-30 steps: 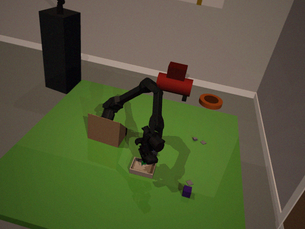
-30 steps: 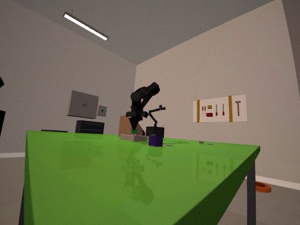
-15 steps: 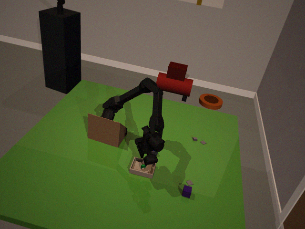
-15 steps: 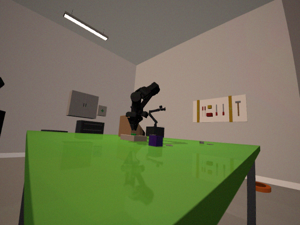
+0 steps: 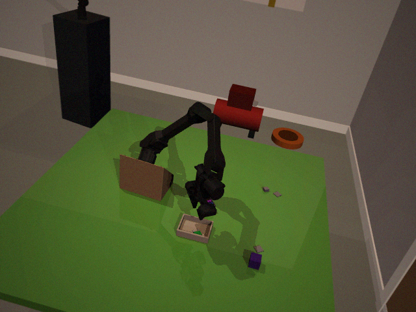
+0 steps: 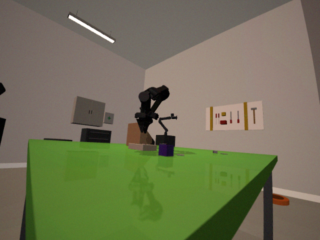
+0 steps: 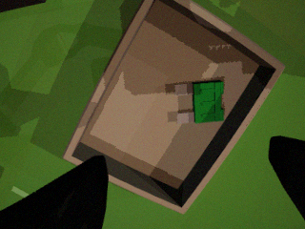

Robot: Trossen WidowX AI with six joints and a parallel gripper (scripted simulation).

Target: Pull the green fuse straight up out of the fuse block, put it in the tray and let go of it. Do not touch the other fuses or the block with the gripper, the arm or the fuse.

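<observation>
From my wrist view: green fuse [image 7: 209, 102] lies flat on the floor of the tray [image 7: 95, 110], right of centre, two pale prongs pointing left. It touches neither finger. Gripper [image 7: 191, 206] stands wide apart, holding nothing; I see only two dark fingertips, lower left and lower right, both cut off by the frame edge. They sit above the tray's near rim, apart from it. A dark corner at upper left is too cropped to name.

Top view: gripper [image 5: 205, 209] hangs just behind the tray [image 5: 182, 232]; fuse [image 5: 197, 232] shows as a small green speck inside, shape unreadable. Arm body hides whatever lies directly beneath the wrist. Brown slanted box [image 5: 142, 177] covers the arm's base. Purple cube [image 5: 255, 260] sits well apart to the right, a small grey chip beside it.

Exterior view: tray [image 6: 142, 146] is a low pale slab; its inside is hidden, fuse not visible. Purple cube [image 6: 165, 149] stands just past its right end. I cannot make out the fuse block with any certainty.
</observation>
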